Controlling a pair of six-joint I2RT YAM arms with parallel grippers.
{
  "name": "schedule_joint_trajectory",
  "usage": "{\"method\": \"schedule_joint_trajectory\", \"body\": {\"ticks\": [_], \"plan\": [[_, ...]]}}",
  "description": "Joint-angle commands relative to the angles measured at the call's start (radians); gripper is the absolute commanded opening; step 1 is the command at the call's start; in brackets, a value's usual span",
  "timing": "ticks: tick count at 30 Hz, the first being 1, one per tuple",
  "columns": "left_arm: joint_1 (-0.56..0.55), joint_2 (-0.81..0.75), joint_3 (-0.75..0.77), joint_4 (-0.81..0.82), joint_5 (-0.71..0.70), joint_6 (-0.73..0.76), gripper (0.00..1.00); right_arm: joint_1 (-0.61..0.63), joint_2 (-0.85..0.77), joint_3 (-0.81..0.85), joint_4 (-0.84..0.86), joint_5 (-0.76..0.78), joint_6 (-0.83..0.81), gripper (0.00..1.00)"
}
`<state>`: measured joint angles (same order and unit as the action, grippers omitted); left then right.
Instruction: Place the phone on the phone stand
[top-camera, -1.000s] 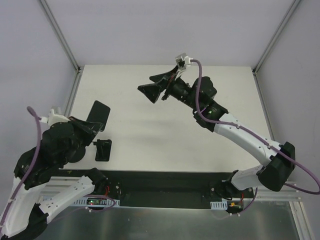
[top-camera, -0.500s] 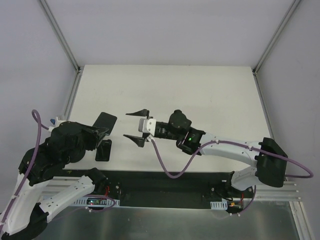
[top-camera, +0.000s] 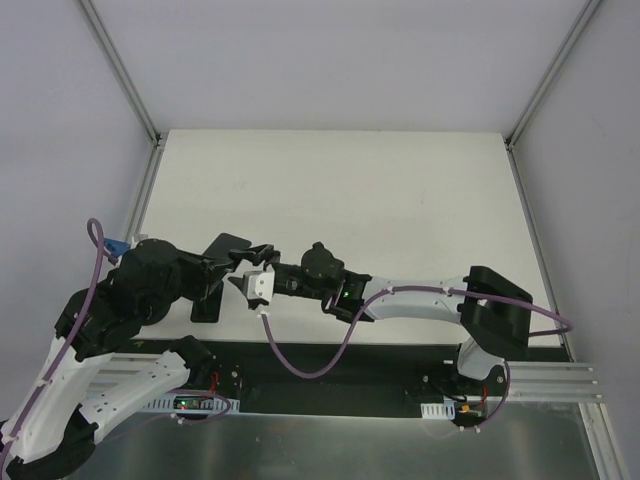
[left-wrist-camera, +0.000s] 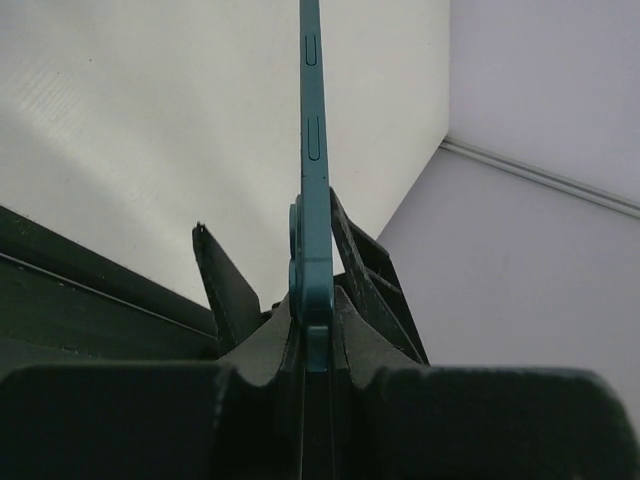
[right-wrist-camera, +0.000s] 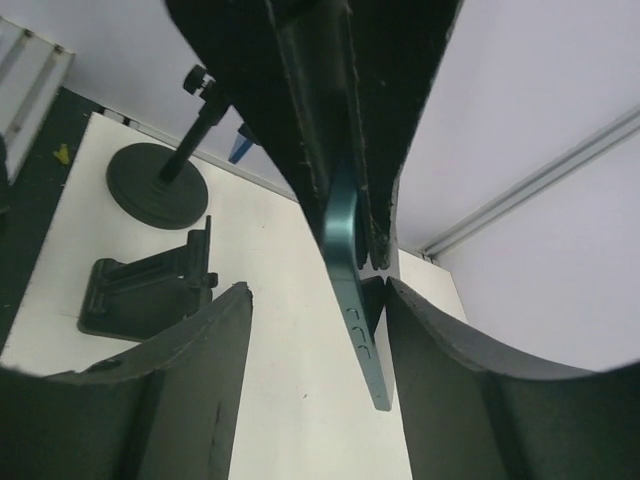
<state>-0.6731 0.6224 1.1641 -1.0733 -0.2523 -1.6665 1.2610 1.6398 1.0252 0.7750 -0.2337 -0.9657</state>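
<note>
The left gripper (left-wrist-camera: 315, 335) is clamped on the phone (left-wrist-camera: 312, 150), its jaws narrowed to the handset's thickness. In the left wrist view the phone runs edge-on out of the fingers, showing its teal side with two buttons. It is in the air above the near-left part of the white table (top-camera: 400, 200), tilted, not on anything.

The right gripper (top-camera: 243, 267) has its jaws wide and straddles the free end of the phone. In the right wrist view one finger (right-wrist-camera: 440, 370) lies just beside the phone's edge — whether it touches cannot be told — while the other finger (right-wrist-camera: 185, 385) is well apart from it. The right gripper grips nothing.

The phone stand (right-wrist-camera: 150, 185) stands upright on the table near the dark strip at the near edge, with nothing on its disc base or stem; its top is partly hidden behind the left gripper. Just beside it lies a blocky black holder (right-wrist-camera: 140, 290) — apart from the phone.
</note>
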Motion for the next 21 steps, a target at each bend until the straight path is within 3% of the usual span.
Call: {"method": "schedule_joint_trajectory", "body": {"ticks": [1,8,10,12,16,18,20,21], "plan": [[0.000,-0.020,-0.010,0.070,0.004,-0.052,0.00,0.017,0.043,0.072,0.112,0.128,-0.021,0.55],[0.000,-0.033,-0.020,0.073,-0.008,-0.061,0.00,0.032,0.046,0.067,0.159,0.224,-0.018,0.43],[0.000,-0.041,-0.021,0.073,-0.018,-0.062,0.00,0.034,0.051,0.065,0.173,0.228,-0.021,0.33],[0.000,-0.044,-0.021,0.072,-0.024,-0.059,0.00,0.038,0.054,0.062,0.188,0.263,-0.022,0.15],[0.000,-0.058,-0.029,0.073,-0.036,-0.062,0.00,0.055,0.072,0.068,0.218,0.283,-0.031,0.01],[0.000,-0.065,-0.035,0.097,-0.051,-0.020,0.03,0.066,0.084,0.079,0.224,0.312,-0.034,0.01],[0.000,-0.084,-0.034,0.133,-0.086,0.043,0.45,0.066,0.104,0.095,0.234,0.321,-0.013,0.01],[0.000,-0.093,-0.026,0.134,-0.100,0.104,0.80,0.066,0.112,0.101,0.242,0.324,0.014,0.01]]}}
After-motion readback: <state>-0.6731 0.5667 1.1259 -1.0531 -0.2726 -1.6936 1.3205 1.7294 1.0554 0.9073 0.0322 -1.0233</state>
